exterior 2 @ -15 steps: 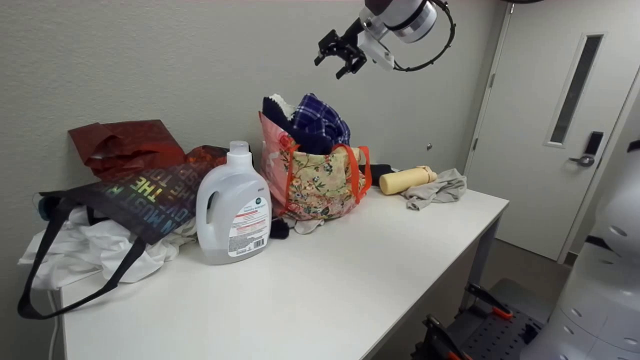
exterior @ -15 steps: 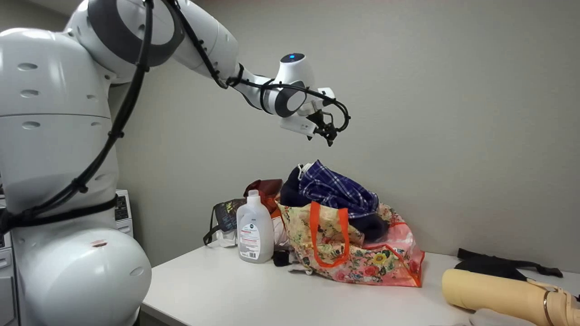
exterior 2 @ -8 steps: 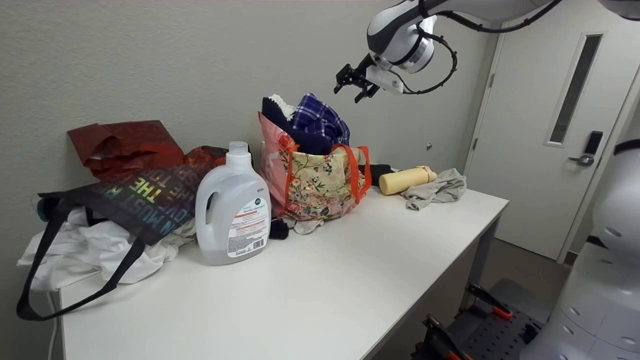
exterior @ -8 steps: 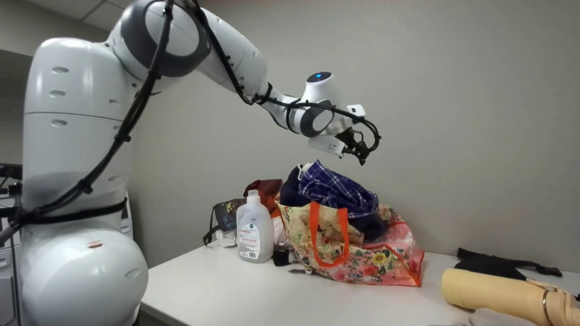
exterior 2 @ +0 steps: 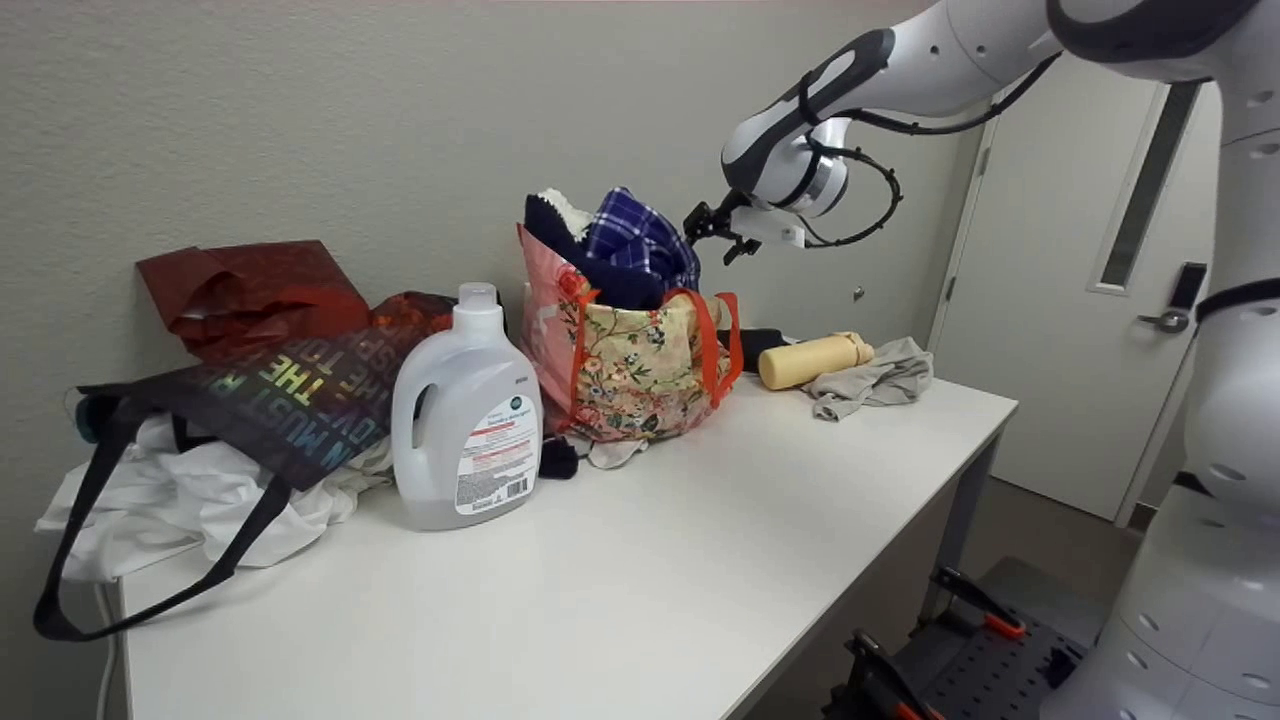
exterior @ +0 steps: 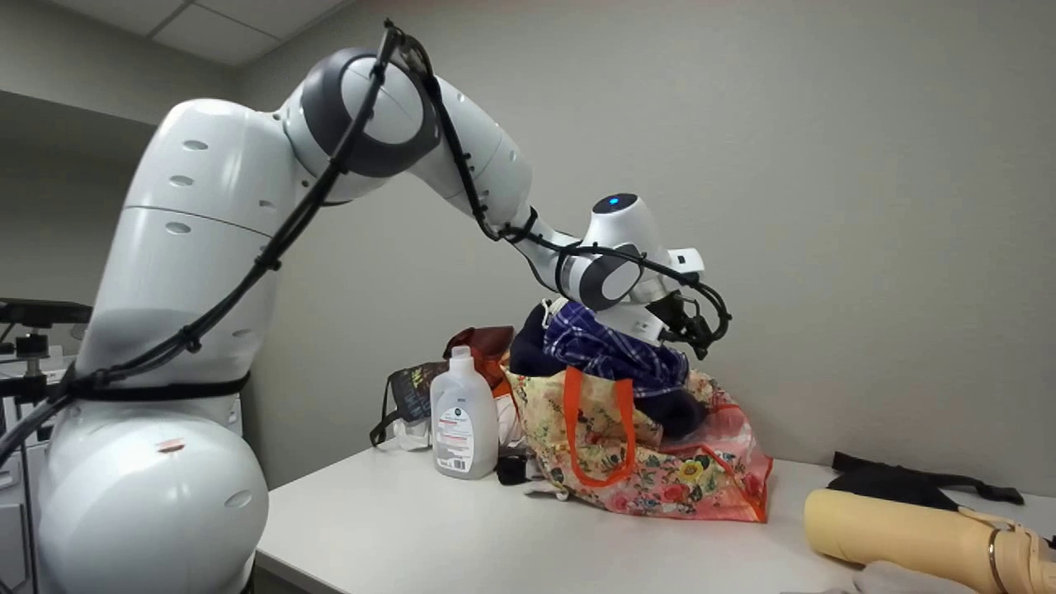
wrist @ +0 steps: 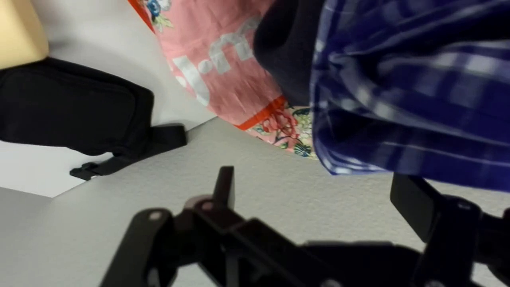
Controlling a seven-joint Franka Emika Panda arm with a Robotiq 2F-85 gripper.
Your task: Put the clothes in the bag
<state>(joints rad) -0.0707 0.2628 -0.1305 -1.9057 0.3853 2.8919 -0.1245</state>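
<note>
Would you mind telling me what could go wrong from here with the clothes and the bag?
The clothes bulge out of the bag, so they might spill. The open tool hangs near their edge and may snag them. The bottle stands near the bag, so a shove might tip it.

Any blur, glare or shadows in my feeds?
Wrist view: near parts of the pincer look blurred, soft shadow between yellow bottle and bag; in an exterior view, glossy highlights on the arm; in both exterior views, the bag looks clear.
</note>
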